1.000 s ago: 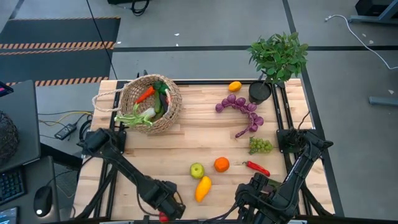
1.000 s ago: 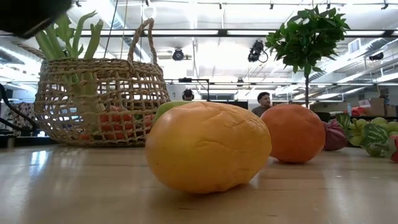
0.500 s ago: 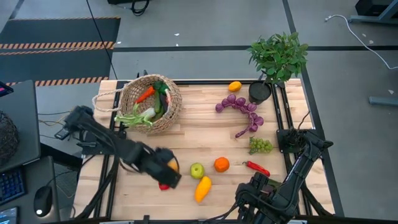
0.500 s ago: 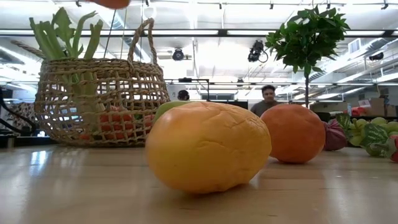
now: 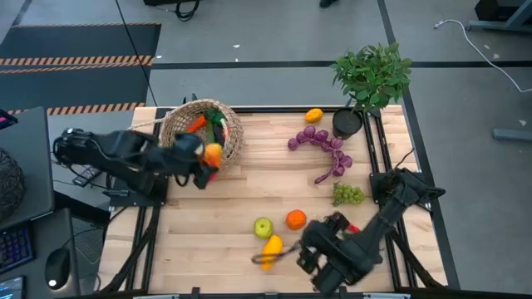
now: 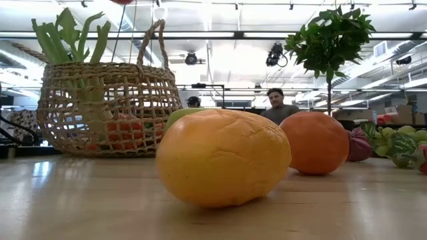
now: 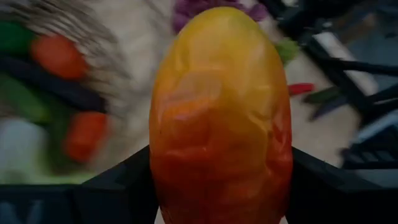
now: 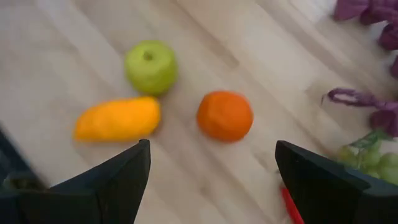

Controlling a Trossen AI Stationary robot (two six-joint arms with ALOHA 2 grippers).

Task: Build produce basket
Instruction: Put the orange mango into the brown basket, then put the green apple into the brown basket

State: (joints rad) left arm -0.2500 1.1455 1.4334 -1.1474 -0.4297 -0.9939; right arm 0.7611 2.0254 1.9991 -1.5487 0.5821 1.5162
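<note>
Your left gripper (image 5: 209,158) is clamped on an orange-and-red fruit (image 7: 221,118), holding it at the near rim of the basket (image 5: 229,133), which already contains a carrot (image 5: 197,124). Your right gripper (image 8: 211,180) hangs wide open and empty, with the orange (image 8: 224,116), yellow fruit (image 8: 118,118) and green apple (image 8: 150,66) just ahead of its fingers.

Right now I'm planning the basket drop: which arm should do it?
Left. The left gripper holds the orange-red fruit beside the basket; the right gripper is open, near the yellow fruit.
</note>
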